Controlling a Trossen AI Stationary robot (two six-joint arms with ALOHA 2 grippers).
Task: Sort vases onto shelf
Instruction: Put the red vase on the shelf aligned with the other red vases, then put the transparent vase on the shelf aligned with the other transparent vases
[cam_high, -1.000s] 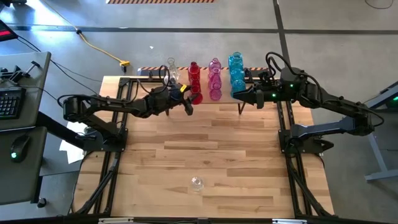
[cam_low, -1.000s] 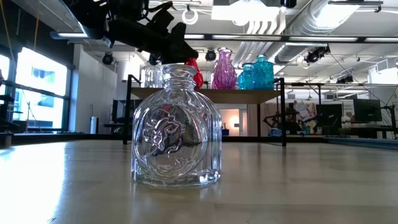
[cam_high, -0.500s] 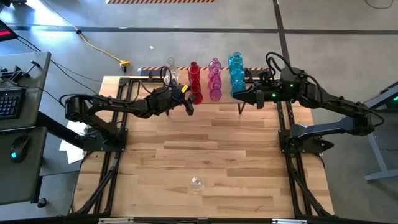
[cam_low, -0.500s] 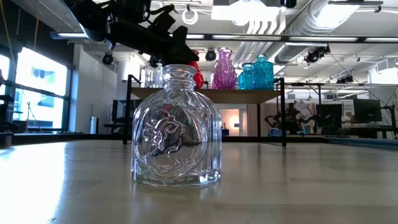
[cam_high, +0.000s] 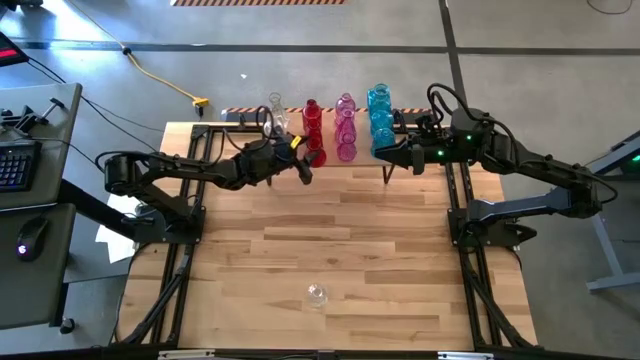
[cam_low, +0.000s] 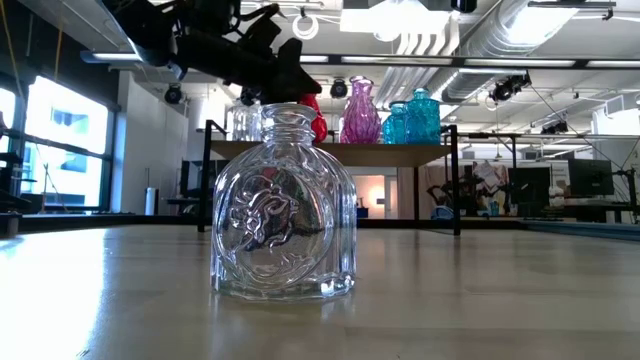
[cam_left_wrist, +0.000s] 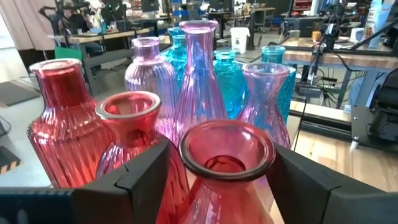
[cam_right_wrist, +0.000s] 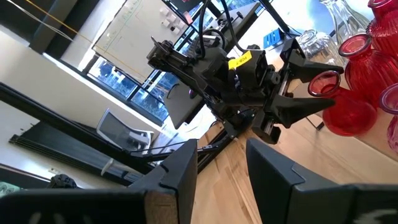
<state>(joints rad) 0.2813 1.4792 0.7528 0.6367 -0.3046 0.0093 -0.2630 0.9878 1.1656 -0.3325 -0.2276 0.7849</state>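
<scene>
Widening left fingers release red vase.

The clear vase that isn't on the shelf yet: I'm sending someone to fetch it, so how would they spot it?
Start at the wooden tabletop and look at its near half, far from the shelf where the coloured vases stand in rows. The clear vase stands there alone, upright. Unlike the tall red, pink and blue ones, it is squat, colourless and embossed with a flower pattern.

- Grey concrete floor beyond the tabletop's far edge, crossed by a yellow cable.
- Bright windows.
- Ceiling ducts overhead.
</scene>
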